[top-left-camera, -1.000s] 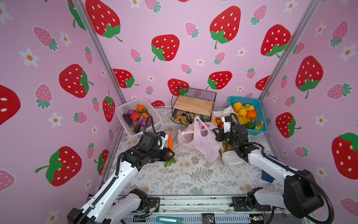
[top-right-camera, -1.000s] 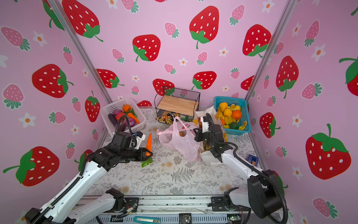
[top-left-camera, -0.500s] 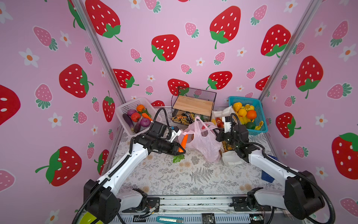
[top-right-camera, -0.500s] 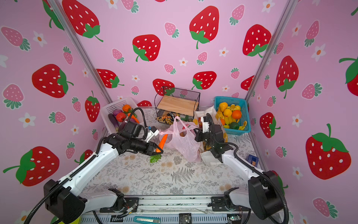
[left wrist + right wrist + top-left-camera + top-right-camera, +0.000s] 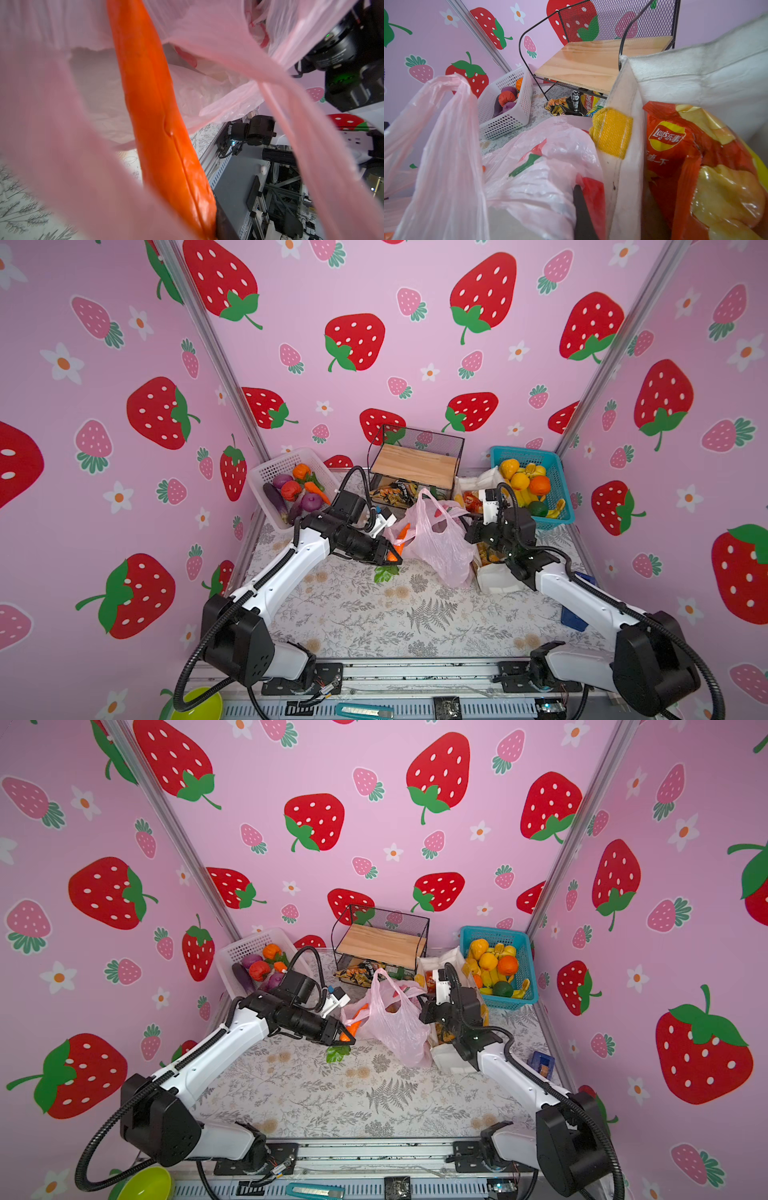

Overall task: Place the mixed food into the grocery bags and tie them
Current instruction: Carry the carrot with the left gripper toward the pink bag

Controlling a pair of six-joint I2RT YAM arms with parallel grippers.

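In both top views my left gripper (image 5: 392, 558) (image 5: 345, 1038) is shut on an orange carrot (image 5: 400, 536) (image 5: 355, 1025). The carrot's tip pokes into the mouth of the pink plastic bag (image 5: 440, 547) (image 5: 399, 1031), and its green leaves (image 5: 385, 572) hang below. The left wrist view shows the carrot (image 5: 158, 116) running between folds of the pink bag (image 5: 62, 135). My right gripper (image 5: 469, 531) (image 5: 581, 209) is shut on the bag's rim (image 5: 542, 170). Beside it stands the white canvas tote (image 5: 494, 580) (image 5: 695, 70) with a red-orange snack packet (image 5: 695, 166) inside.
A white basket (image 5: 286, 466) of toy vegetables sits back left, a blue basket (image 5: 557, 472) of fruit back right. Between them stands a wire shelf (image 5: 415, 464) with snack packets (image 5: 395, 493) underneath. A small blue object (image 5: 575, 618) lies by the right arm.
My left arm has carried the carrot rightward from the left side of the mat to the pink bag's mouth. The right arm has stayed still, holding the bag.
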